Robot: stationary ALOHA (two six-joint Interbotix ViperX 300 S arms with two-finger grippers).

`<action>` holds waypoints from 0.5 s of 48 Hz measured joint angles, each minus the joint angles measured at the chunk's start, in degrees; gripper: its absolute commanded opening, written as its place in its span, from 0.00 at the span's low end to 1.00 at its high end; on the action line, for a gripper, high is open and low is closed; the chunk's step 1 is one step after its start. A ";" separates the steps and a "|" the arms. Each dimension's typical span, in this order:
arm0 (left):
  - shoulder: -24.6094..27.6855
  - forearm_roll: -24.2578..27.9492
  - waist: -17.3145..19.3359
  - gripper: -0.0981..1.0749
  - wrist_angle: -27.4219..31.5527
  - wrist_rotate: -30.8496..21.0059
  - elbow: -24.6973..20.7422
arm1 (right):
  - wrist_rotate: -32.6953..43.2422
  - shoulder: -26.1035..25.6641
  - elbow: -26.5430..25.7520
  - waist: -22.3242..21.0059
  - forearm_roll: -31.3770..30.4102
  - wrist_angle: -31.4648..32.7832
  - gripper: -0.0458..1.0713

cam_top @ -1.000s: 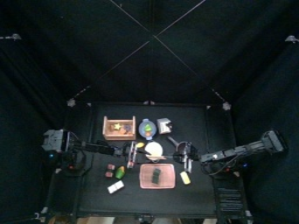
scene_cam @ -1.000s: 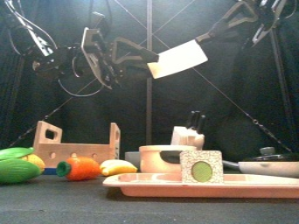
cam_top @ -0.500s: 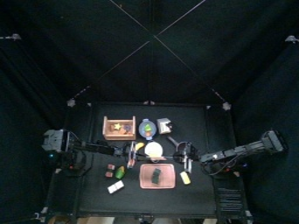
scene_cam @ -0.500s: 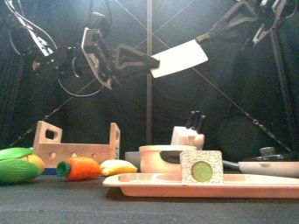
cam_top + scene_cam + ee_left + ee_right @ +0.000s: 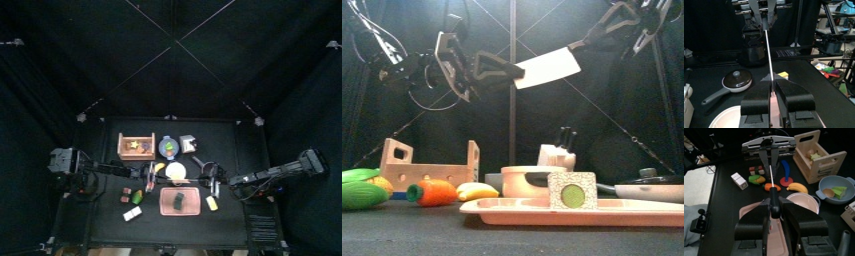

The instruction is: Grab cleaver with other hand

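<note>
The cleaver [image 5: 549,68], with a broad pale blade and a dark handle, is held high above the table, tilted up to the right. My right gripper [image 5: 604,34] is shut on its handle [image 5: 773,208]. My left gripper [image 5: 492,68] is at the blade's left end. In the left wrist view its jaws stand closed on the thin blade edge [image 5: 771,60]. In the right wrist view the blade [image 5: 771,175] runs away from my jaws to the left gripper beyond.
On the table stand a wooden crate [image 5: 433,165], a green vegetable [image 5: 358,188], a carrot [image 5: 433,190], a banana [image 5: 476,190], a pink tray [image 5: 516,210] with a sponge block [image 5: 572,189], a bowl [image 5: 527,180] and a pan [image 5: 652,185].
The cleaver and both grippers have hardly moved; the blade has shifted very slightly.
</note>
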 measured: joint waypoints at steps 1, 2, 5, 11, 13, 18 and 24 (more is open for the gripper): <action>0.00 0.00 0.00 0.48 0.00 0.00 0.00 | -0.09 0.00 0.00 0.00 0.00 0.00 0.67; 0.00 0.00 0.00 0.48 0.00 0.00 -0.09 | -0.09 0.00 0.00 0.00 0.09 0.00 0.68; 0.00 0.00 0.00 0.48 0.00 0.00 0.00 | -0.09 0.00 0.00 0.00 0.09 0.00 0.70; 0.00 0.00 0.00 0.48 0.00 -0.09 0.00 | -0.09 0.09 0.00 0.00 0.35 0.00 0.73; 0.00 0.00 0.00 0.48 0.00 -0.09 0.00 | -0.09 0.00 0.00 0.00 0.53 0.00 0.73; 0.00 0.00 0.00 0.48 0.00 -0.09 0.00 | -0.09 0.09 0.00 0.00 1.05 0.00 0.73; 0.00 0.00 0.00 0.48 0.00 -0.09 0.35 | 0.00 0.00 0.00 0.00 2.37 0.00 0.73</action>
